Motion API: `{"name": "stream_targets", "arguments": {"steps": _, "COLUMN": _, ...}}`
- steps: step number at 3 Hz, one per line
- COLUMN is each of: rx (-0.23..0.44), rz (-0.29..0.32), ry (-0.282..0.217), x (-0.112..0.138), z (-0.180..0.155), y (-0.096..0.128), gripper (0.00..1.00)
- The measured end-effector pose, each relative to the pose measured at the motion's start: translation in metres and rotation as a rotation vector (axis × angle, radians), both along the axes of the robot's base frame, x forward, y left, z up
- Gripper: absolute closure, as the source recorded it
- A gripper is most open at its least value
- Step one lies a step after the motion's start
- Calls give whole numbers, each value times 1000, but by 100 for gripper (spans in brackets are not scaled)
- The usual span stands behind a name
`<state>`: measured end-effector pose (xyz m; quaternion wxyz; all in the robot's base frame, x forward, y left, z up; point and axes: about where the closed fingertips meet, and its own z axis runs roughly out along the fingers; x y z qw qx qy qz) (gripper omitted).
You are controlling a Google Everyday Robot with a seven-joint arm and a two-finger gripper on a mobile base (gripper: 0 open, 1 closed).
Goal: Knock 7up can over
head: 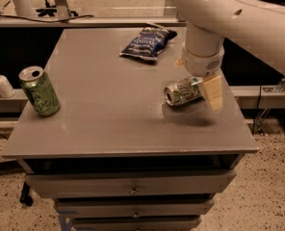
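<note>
The small silver-white aluminium 7up can with green band [183,91] lies on its side toward the right of the grey worktop [109,124], with its silver top facing left and near. The robot's gripper [211,91] hangs from the white arm [239,18] right against the can's far-right end. It is open, not clamped on the can.

Judged from its look, the can is light, thin-walled and smooth. It would dent under a hard squeeze and roll freely now that it is down. A hold across the middle of its round body looks safest, and a push high on the side would have tipped it. As it lies, the knocking over looks done.

Its label shows green and red marks, but no lettering can be read. At the left edge, well apart, stands an all-green can with an open silver top [40,91], whose dark markings are unreadable. At the far side lies a dark blue crinkled snack bag [147,41] with white print that is also illegible.
</note>
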<state>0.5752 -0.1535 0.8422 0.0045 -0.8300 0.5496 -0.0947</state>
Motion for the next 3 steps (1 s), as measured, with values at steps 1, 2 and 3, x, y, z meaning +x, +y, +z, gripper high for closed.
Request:
{"name": "stream_targets", "arguments": {"steps": 1, "rx": 69, "rz": -57, "ry": -8, "x": 6, "z": 21, "y": -15, "gripper": 0}}
{"name": "stream_targets", "arguments": {"steps": 2, "rx": 187, "rz": -154, "ry": -10, "x": 9, "z": 51, "y": -38, "gripper": 0}}
{"name": "stream_targets", "arguments": {"steps": 3, "rx": 314, "rz": -248, "ry": -11, "x": 3, "z": 79, "y": -60, "gripper": 0}}
